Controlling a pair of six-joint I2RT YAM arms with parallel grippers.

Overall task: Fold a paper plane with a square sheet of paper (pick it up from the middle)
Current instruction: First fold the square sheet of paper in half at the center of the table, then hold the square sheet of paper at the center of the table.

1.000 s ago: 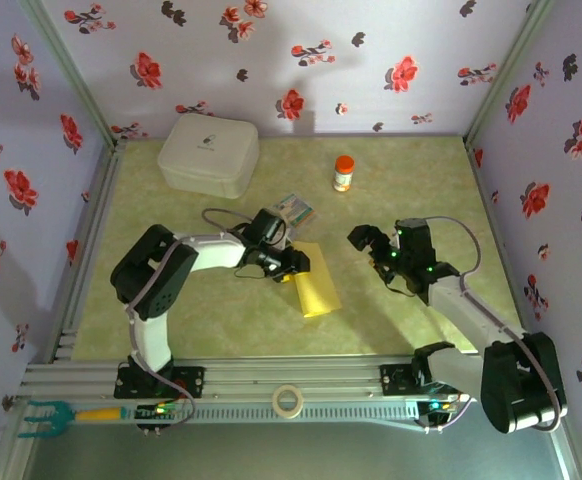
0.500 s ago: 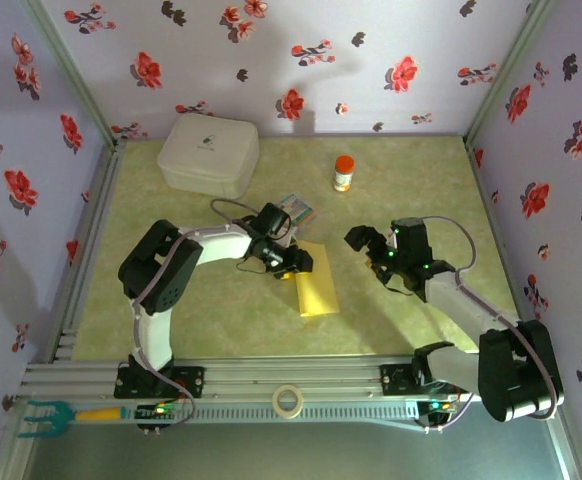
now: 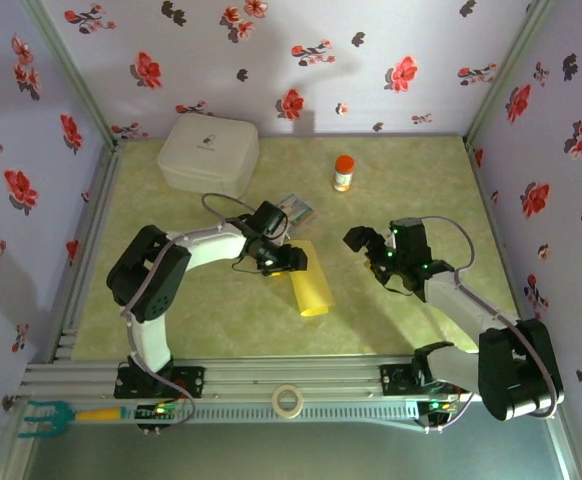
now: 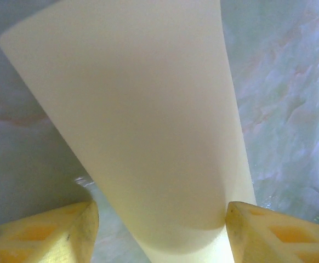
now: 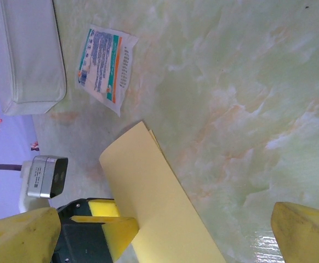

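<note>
Your left tool (image 3: 283,260) sits low on the bench (image 3: 411,180) at the far end of the paper (image 3: 311,288), and its jaws straddle the paper rather than pinch it. In the wrist view one finger (image 4: 269,233) touches the paper's edge, while the other stands off with bare bench showing between. I judge this tool released. The stance fences the end of the paper in without lifting it.

Your right tool (image 3: 369,250) hangs just right of the paper, spread wide with nothing between its jaws, and it faces the long right edge. That looks to me like a waiting post, from which it can press a crease or take the free side.

The paper lies loosely curled over in the middle of the bench as a narrow strip running from the left tool toward the near right. A doubled edge at its far corner, seen from the right wrist, shows that it is layered. There is no point and there are no wings, so I judge the plane far from done.

Further out, the packet (image 3: 295,210) lies just beyond the left tool, near the paper's far end but apart from it, so watch it when you swing. The box (image 3: 209,153) at the far left and the bottle (image 3: 343,173) at the far middle stand well apart.
</note>
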